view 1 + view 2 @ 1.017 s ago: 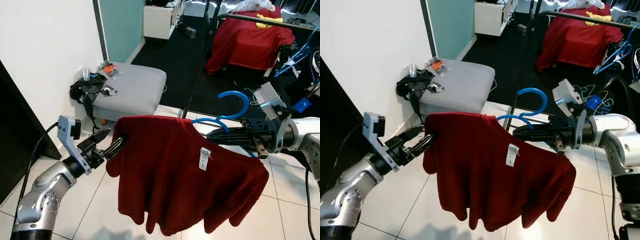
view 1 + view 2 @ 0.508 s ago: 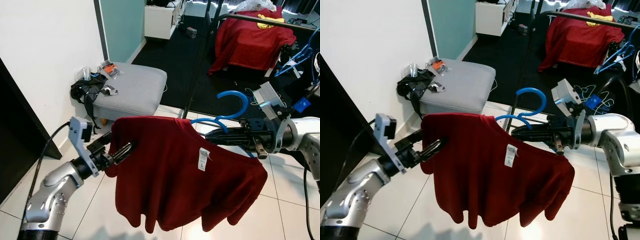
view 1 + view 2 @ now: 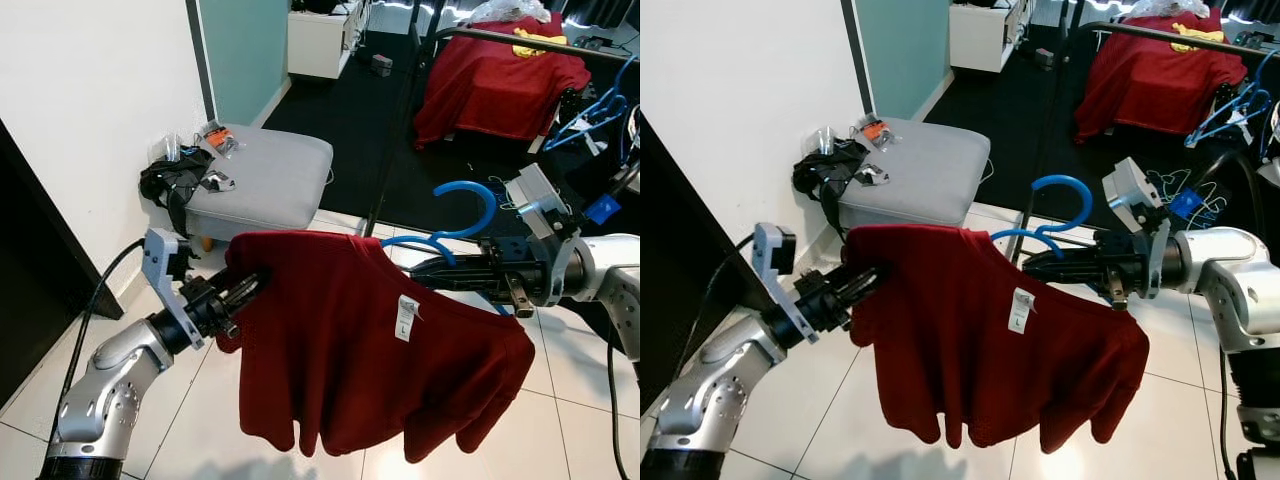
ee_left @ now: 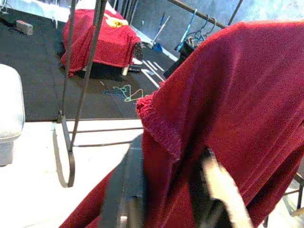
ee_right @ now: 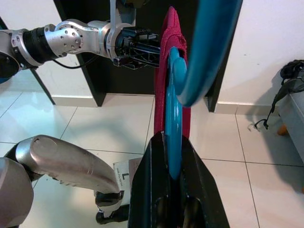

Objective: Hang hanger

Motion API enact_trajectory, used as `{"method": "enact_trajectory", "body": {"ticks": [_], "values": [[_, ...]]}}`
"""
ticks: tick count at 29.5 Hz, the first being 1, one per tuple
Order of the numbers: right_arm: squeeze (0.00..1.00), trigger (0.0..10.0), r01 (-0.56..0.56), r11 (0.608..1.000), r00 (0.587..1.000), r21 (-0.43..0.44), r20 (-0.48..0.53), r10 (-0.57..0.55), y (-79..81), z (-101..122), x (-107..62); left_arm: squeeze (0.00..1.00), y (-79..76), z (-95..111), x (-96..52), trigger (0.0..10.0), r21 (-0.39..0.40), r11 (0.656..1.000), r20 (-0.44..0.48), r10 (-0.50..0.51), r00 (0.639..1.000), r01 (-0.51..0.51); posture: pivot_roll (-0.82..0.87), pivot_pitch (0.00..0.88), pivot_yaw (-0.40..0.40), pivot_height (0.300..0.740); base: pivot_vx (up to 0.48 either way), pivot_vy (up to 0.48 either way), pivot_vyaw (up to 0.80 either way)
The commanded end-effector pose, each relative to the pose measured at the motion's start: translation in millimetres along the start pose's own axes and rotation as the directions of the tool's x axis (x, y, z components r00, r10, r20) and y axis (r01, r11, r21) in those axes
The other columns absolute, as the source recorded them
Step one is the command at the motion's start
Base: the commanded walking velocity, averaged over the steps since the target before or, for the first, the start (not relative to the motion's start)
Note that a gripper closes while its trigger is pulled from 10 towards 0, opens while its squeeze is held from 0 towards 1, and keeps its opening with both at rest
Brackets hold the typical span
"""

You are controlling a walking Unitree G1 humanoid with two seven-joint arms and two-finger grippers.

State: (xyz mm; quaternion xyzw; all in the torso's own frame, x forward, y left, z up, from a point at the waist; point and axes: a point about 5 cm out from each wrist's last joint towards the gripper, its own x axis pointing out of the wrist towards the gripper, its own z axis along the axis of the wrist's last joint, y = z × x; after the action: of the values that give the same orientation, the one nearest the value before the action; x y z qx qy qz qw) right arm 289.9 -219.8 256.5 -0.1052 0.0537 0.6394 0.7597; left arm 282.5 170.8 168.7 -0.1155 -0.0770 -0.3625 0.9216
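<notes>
Our right end effector point(image 3: 440, 268) is clamped on the blue hanger point(image 3: 455, 215), which carries the red shirt point(image 3: 370, 350) near us; our left end effector point(image 3: 245, 288) is open around its left shoulder. We should keep the hanger level while carrying it to the far rail point(image 3: 520, 40), leaving the shoulder only once the cloth sits evenly.

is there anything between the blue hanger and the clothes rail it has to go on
Nothing visible blocks it. The right hand holds the blue hanger with the red shirt draped on it; open tile and dark floor lie between it and the clothes rail beyond. The rail's upright stands just left of that line.
</notes>
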Motion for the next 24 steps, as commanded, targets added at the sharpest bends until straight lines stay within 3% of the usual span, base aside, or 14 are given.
{"method": "enact_trajectory", "body": {"ticks": [1, 14, 17, 20, 24], "values": [[0.0, 10.0, -0.017, 1.0, 1.0, -0.017, 0.007, 0.018, 1.8, 4.1, 2.4, 0.0, 1.1, -2.3, -1.8, 0.0, -0.021, 1.0, 0.006, 0.008, 1.0, -0.008, -0.04, 0.09, -0.006, 0.74, 0.0, 0.0, 0.0], [0.0, 10.0, 0.004, 1.0, 1.0, -0.003, 0.008, -0.004, 2.0, -3.6, 11.2, 0.0, 8.4, 3.2, -4.4, 0.0, -0.03, 0.997, 0.037, 0.069, 0.997, -0.068, -0.04, 0.097, -0.004, 0.74, 0.0, 0.0, 0.0], [0.0, 10.0, 0.003, 1.0, 1.0, 0.018, 0.0, -0.003, 7.4, -16.1, 23.7, 0.0, 13.5, 7.4, -16.2, 0.0, -0.03, 0.994, 0.041, 0.107, 0.993, -0.106, -0.03, 0.111, -0.006, 0.74, 0.0, 0.0, 0.0], [0.0, 10.0, 0.003, 1.0, 1.0, 0.022, -0.003, -0.003, 8.4, -17.9, 25.2, 0.0, 15.4, 9.0, -18.7, 0.0, -0.024, 0.993, 0.041, 0.119, 0.992, -0.118, -0.03, 0.111, -0.006, 0.74, 0.0, 0.0, 0.0], [0.0, 10.0, -0.017, 0.999, 0.999, 0.046, -0.036, 0.019, 16.7, -29.4, 30.0, 0.0, 31.5, 22.7, -27.4, 0.0, 0.015, 0.98, 0.064, 0.198, 0.978, -0.199, -0.02, 0.115, 0.002, 0.74, 0.0, 0.0, 0.0]]}}
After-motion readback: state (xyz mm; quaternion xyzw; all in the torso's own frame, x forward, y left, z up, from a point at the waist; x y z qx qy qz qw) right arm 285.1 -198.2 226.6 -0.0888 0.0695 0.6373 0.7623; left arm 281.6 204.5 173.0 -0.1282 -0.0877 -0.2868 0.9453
